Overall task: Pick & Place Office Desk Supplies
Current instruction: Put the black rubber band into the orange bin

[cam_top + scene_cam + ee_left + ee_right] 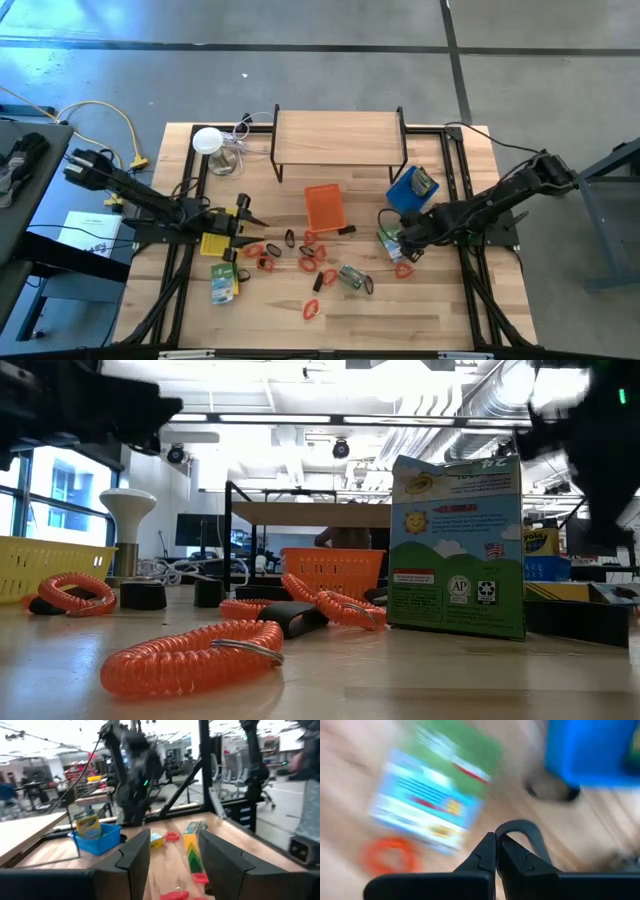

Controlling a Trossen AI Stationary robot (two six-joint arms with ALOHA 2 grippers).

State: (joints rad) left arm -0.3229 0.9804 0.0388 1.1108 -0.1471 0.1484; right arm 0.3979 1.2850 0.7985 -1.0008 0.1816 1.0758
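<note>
Red-orange coiled loops (312, 262), small black clip pieces (290, 238) and green-and-silver packets (350, 277) lie scattered on the table's middle. In the low view one coil (190, 655) lies nearest and a green-and-blue crayon box (458, 545) stands upright. My left gripper (252, 216) hovers open beside the yellow tray (214, 244), pointing toward the table's right; its fingers (135, 857) frame the scene. My right gripper (400, 243) is low over a packet (435, 795) near the blue tray (405, 192), shut on a thin black loop. My right gripper pinches a thin black loop-shaped clip piece (522, 827) between its two fingertips (485, 852). The loop arches out past the fingertips. The fingers come slanting down from the table's right. Whether the piece rests on the table, I cannot tell.
An orange tray (324, 207) sits mid-table in front of a raised wooden shelf (338, 137). A white round lamp (207, 140) with cables stands at the far left. The blue tray holds a crayon box (425, 182). A red loop (403, 268) lies by the right gripper.
</note>
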